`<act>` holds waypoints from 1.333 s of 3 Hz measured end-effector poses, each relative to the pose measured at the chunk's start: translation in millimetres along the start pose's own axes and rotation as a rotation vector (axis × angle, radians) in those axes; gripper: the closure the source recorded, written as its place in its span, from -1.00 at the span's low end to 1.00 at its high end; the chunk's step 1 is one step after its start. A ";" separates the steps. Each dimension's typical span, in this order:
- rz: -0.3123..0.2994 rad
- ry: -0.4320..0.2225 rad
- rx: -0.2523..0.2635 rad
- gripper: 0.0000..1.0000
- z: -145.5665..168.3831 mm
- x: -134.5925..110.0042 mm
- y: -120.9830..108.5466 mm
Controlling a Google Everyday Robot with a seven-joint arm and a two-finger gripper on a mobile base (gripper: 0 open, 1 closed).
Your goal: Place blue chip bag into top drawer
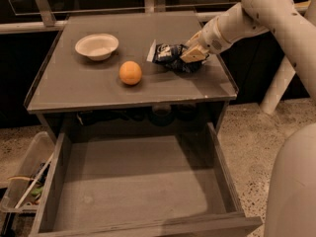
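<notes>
The blue chip bag (170, 55) lies crinkled on the grey table top (98, 90), right of centre, with its white edge to the left. My gripper (191, 54) comes in from the right on the white arm (237, 23) and sits right on the bag's right half, touching it. The top drawer (133, 181) stands pulled out below the table's front edge, wide and shallow with a bare flat bottom.
An orange (130, 73) lies left of the bag, and a white bowl (97, 46) stands further left at the back. A clear plastic bin of clutter (24, 181) sits on the floor left of the drawer. The robot's white body (296, 186) fills the lower right.
</notes>
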State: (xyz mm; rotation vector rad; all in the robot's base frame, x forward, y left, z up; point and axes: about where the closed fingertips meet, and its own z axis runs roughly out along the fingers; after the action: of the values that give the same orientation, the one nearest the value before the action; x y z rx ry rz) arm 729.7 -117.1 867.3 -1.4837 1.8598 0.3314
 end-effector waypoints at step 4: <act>-0.056 -0.062 0.006 1.00 -52.2 -33.4 22.1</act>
State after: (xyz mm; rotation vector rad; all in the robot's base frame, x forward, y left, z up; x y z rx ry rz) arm 692.2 -117.1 921.5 -1.5020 1.7658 0.3413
